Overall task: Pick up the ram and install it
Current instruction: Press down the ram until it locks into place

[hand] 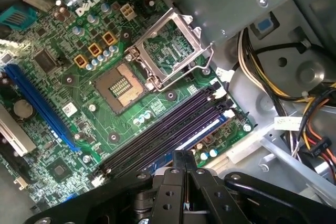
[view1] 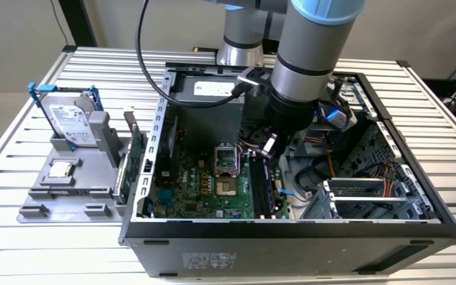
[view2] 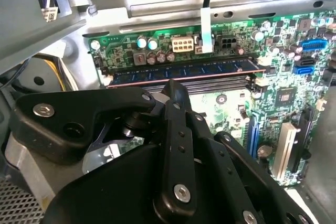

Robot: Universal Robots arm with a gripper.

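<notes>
**Black gripper shut just over slotted ram: uneven seating is the risk**

Black two-finger gripper (view2: 176, 86) fills the near part of both wrist views; its fingers are together with nothing visible between them, tip just beside or on the top edge of the ram, contact not clear. Exterior view shows it (view1: 269, 145) down inside the open dark computer case (view1: 291, 237).

Long narrow ram stick with a row of dark chips (view2: 184, 72) stands upright in the outermost of the black memory slots (hand: 157, 140) on the green motherboard (view2: 231, 103), near the case wall. In the exterior view it (view1: 261, 189) lies below the gripper, on that view's right of the board.

Risks, as I judge them:
- Tip sits nearer one end of the stick, so a push there could seat that end and leave the other high.
- White end latch (view2: 256, 80): can't tell if locked; if not, the ram is only half in.
- Push off the thin edge and the tip slides onto neighbouring empty slots or board parts.
- Too much force on a tilted stick could bend the board or damage the slot.
- Yellow and black cable bundle (hand: 262, 72) runs close by; the arm could snag it.
</notes>
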